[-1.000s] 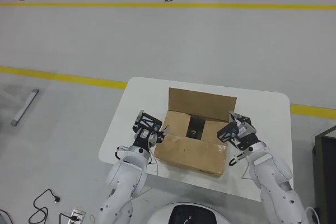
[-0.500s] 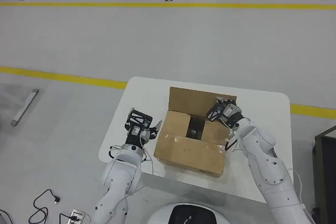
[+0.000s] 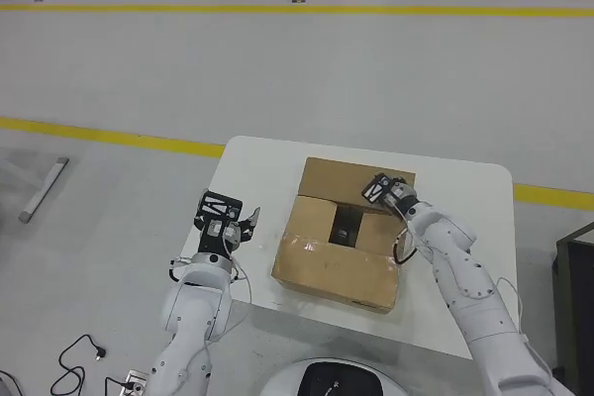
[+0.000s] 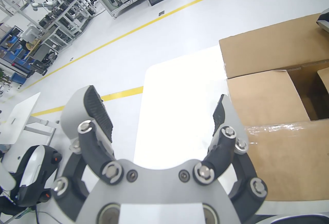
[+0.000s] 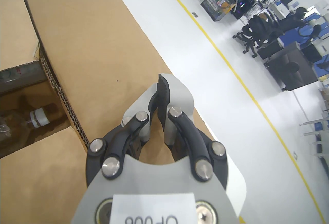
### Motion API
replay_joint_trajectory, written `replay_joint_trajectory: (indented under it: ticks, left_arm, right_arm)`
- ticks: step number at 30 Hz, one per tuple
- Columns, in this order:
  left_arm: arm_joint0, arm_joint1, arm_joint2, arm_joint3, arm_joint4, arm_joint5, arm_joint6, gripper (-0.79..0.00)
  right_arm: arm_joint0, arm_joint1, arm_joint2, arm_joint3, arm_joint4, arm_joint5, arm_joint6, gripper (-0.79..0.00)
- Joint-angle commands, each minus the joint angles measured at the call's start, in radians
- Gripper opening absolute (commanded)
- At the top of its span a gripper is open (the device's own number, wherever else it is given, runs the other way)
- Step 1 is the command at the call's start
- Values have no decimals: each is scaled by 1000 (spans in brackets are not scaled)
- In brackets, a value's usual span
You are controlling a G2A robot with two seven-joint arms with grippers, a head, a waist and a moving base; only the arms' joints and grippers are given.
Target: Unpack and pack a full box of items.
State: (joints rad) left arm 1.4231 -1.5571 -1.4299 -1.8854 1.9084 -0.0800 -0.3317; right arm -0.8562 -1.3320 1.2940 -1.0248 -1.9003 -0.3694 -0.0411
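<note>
A brown cardboard box point(image 3: 332, 262) stands on the white table point(image 3: 257, 168), its far flap point(image 3: 346, 180) folded back and its top partly uncovered. Inside lies a clear bottle with a white cap point(image 5: 36, 118), also visible in the gap from above as a dark item point(image 3: 343, 230). My right gripper point(image 3: 381, 190) is shut with nothing between its fingers, over the right end of the far flap point(image 5: 84, 37). My left gripper point(image 3: 223, 213) is open and empty, hanging off the box's left side over the table edge; its own view has the box point(image 4: 264, 96) beside it.
Bare table point(image 4: 177, 96) lies left of and behind the box. A dark cabinet point(image 3: 584, 287) stands at the right of the table. Cables point(image 3: 79, 356) lie on the floor at the lower left.
My right gripper has swung from the box's right side up to the far flap. My left gripper has drawn back leftward, away from the box.
</note>
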Motion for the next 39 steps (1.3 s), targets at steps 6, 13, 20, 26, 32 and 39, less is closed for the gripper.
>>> replay_joint_trajectory:
  ticks: [6,13,20,26,32,39]
  left_arm:
    - [0,0,0,0,0,0,0,0]
    - [0,0,0,0,0,0,0,0]
    - [0,0,0,0,0,0,0,0]
    - [0,0,0,0,0,0,0,0]
    - [0,0,0,0,0,0,0,0]
    - [0,0,0,0,0,0,0,0]
  right_arm:
    - [28,2,25,36,113,-71,34,-785]
    - [-48,19,93,-122,244,-152,-45,-785]
    - [-275,58,209,-456,259,-271,-29,-785]
    - [-433,77,286,-592,332,-357,1,-785]
    - [-527,93,348,-663,303,-373,28,-785]
    - [-527,93,348,-663,303,-373,28,-785]
